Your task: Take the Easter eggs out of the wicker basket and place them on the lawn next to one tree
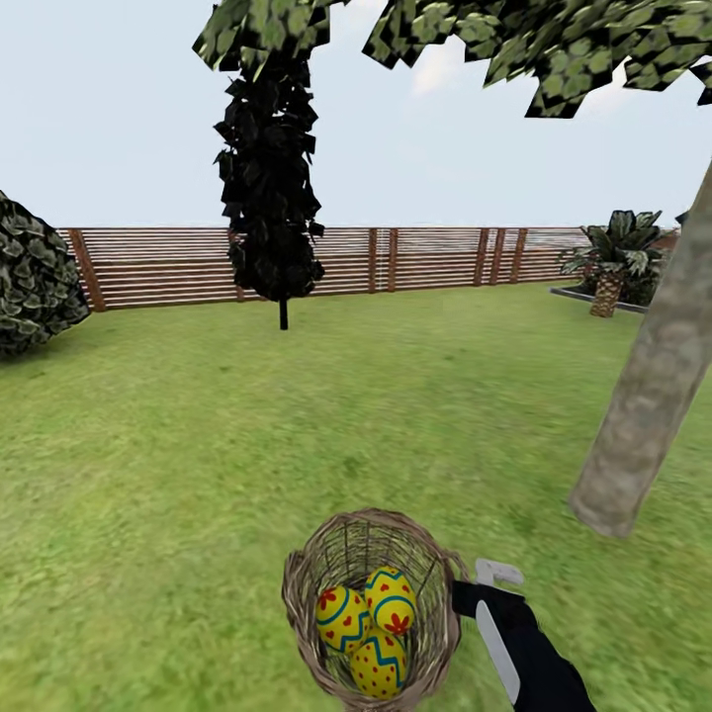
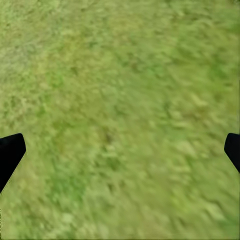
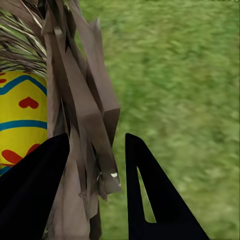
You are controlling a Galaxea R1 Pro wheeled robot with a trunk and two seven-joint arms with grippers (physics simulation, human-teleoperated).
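- Far left of the head frame: a rounded dark shrub [image 1: 35,272] stands before the brown slat fence [image 1: 415,259]. Neither is a valid drop site.
- Left of centre, upper frame: a dark narrow cypress-like tree [image 1: 272,188] rises from the lawn [image 1: 198,455]. It is of the target kind.
- Left wrist frame: the left end effector [image 2: 120,150] is spread wide, one dark fingertip at each side edge, with bare grass between. It holds nothing.
- Lower centre of the head frame: the wicker basket [image 1: 309,633] is tipped toward the camera, and the three Easter eggs [image 1: 368,623] lie packed together inside, touching. None is out yet.
- Handling, as a judgement: the eggs look hard, smooth and rounded, so likely slippery; grip each across its middle rather than at the ends. The basket appears light and its open weave flexible, so it may shift or tilt under a pull.
- Just right of the basket, lower frame: the right end effector [image 1: 465,591] meets the rim. In the right wrist frame the right end effector [image 3: 95,160] straddles the woven wall, one finger inside near an egg [image 3: 20,120], one outside, clamped on the wicker.
- Right edge of the head frame: the pale mottled trunk of the tree [image 1: 648,396] leans up from the grass, near the basket; a suitable site.
- Far upper right: a low palm-like plant [image 1: 615,259] by the fence.
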